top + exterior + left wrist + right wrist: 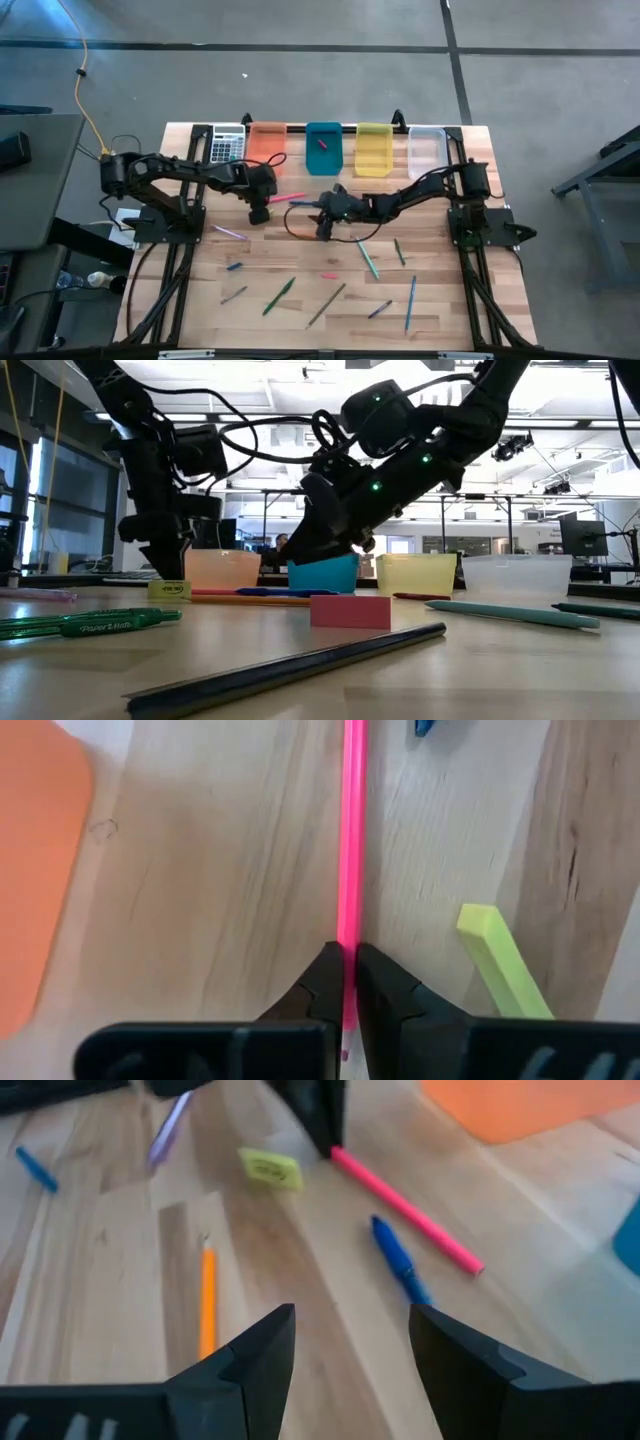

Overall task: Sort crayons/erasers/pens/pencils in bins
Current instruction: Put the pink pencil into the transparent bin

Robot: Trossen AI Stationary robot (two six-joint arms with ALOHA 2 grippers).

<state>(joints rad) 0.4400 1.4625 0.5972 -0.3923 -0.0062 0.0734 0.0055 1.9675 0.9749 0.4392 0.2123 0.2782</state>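
The left gripper (347, 982) is down on the worktop (300, 300) just in front of the orange bin (266, 146), its fingers clamped on one end of a long pink stick (352, 840) that lies flat, with a yellow-green eraser (497, 960) just beside it. The right gripper (350, 1345) hovers near mid-worktop with fingers part open and nothing between them, above an orange pencil (207, 1300) and a blue pen (398, 1263).

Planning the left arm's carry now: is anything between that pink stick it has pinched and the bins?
Nothing visible. The left gripper is shut on the pink stick; the bare table runs from it to the orange bin. The yellow-green eraser lies off to the side.
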